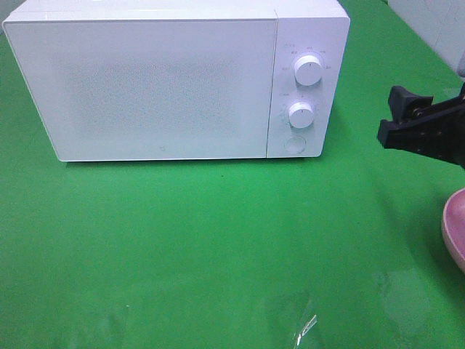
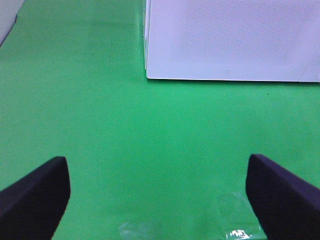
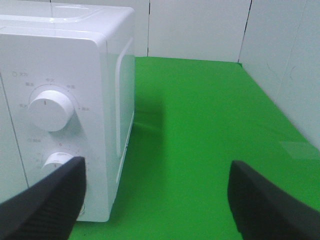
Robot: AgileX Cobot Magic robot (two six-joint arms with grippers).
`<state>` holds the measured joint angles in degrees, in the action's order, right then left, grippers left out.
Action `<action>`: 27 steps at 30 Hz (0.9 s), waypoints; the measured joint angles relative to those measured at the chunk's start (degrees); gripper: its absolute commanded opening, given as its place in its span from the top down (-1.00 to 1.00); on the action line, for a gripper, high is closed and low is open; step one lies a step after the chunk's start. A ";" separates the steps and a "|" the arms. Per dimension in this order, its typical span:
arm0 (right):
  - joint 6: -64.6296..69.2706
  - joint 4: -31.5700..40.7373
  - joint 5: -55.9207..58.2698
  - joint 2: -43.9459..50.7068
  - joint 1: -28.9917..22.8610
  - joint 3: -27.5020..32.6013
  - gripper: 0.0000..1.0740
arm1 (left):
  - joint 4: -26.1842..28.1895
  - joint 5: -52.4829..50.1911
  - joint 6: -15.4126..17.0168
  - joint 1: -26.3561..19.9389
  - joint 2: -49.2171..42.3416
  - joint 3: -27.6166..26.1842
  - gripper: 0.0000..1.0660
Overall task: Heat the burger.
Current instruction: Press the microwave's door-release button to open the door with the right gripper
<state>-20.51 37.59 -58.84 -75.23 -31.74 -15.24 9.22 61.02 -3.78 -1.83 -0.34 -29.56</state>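
hovering right pincer (image 1: 391, 115), jaws wide apart, beside closed microwave (image 1: 145, 87)

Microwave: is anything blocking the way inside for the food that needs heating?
Yes: the microwave has its door shut flat across the front, so that must be opened first. The burger is not in view; only a pink plate shows, cut off at the right edge of the high view.

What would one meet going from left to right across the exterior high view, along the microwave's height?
Microwave door → control panel with two knobs → bare green table → right gripper, open.
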 measured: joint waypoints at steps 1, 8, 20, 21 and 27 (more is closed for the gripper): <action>-0.06 2.64 -1.95 -1.60 -3.50 -0.06 -0.40 | 0.00 0.00 0.00 0.00 0.00 0.00 -0.64; -0.11 12.49 -6.42 -9.22 -13.41 -1.32 -0.40 | 0.00 0.00 0.00 0.00 0.00 0.00 -0.64; 0.29 15.07 -7.05 -17.99 -17.82 -7.51 -0.40 | 0.00 0.00 0.00 0.00 0.00 0.00 -0.64; 0.57 15.07 -7.05 -18.85 -17.82 -8.02 -0.40 | 0.00 0.00 0.00 0.00 0.00 0.00 -0.64; 9.22 15.07 -6.93 -19.54 -17.88 -8.31 -0.32 | 0.00 0.00 0.00 0.00 0.00 0.00 -0.64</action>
<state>-11.29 52.65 -65.78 -94.77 -49.62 -23.55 9.22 61.02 -3.78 -1.83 -0.34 -29.56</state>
